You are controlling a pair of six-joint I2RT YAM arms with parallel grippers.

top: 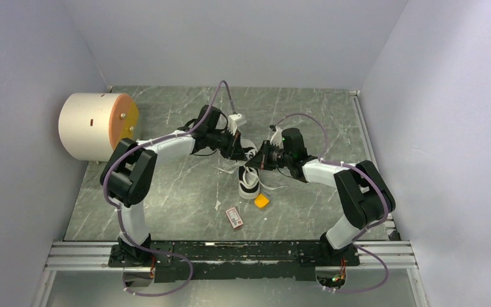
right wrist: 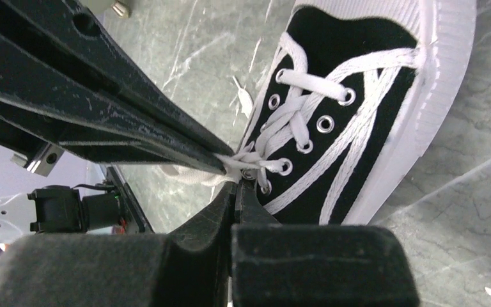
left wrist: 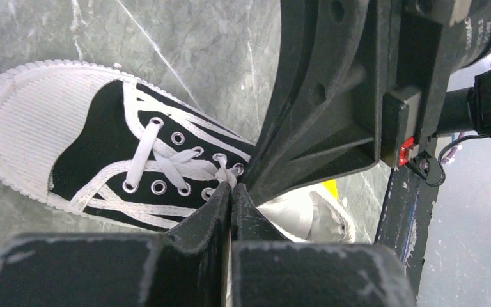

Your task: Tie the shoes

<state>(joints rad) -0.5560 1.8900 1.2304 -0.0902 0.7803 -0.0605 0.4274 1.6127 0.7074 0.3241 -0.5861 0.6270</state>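
- Nearest me, a red-and-white card [top: 234,217] and a small orange block [top: 262,201] are lying loose on the table [top: 166,192]. Its top is looking hard, grey-green and veined like marble.
- Just beyond the block, the sneaker [top: 249,181] is sitting sole-down near the middle of the table, under both wrists.
- Sneaker is showing black canvas, a ribbed white rubber toe and sole rim, and small metal eyelets. The flat white woven laces [right wrist: 294,118] are criss-crossing up the tongue, and no bow is showing.
- Left gripper [left wrist: 230,192] is reaching in with its jaws pressed together. From the right wrist view its long black fingers are pinching a bunch of lace at the top eyelets.
- Right gripper [right wrist: 236,188] is also clamping fully closed, tips right against the lace by the top eyelet. I cannot tell whether a strand is actually caught between them.
- Both sets of fingers are matte black, wedge-shaped and scuffed at the edges, and they are crowding each other over the shoe's throat.
- My reading: the job is sitting past its opening step, with the laces already knotted at the top eyelets.
- Next move is calling for forming the bow, slowly. The shoe looks light, and limp lace will likely be slipping or dragging it along.
- Farthest off, a pale drum [top: 93,126] with an orange face is resting by the left wall.
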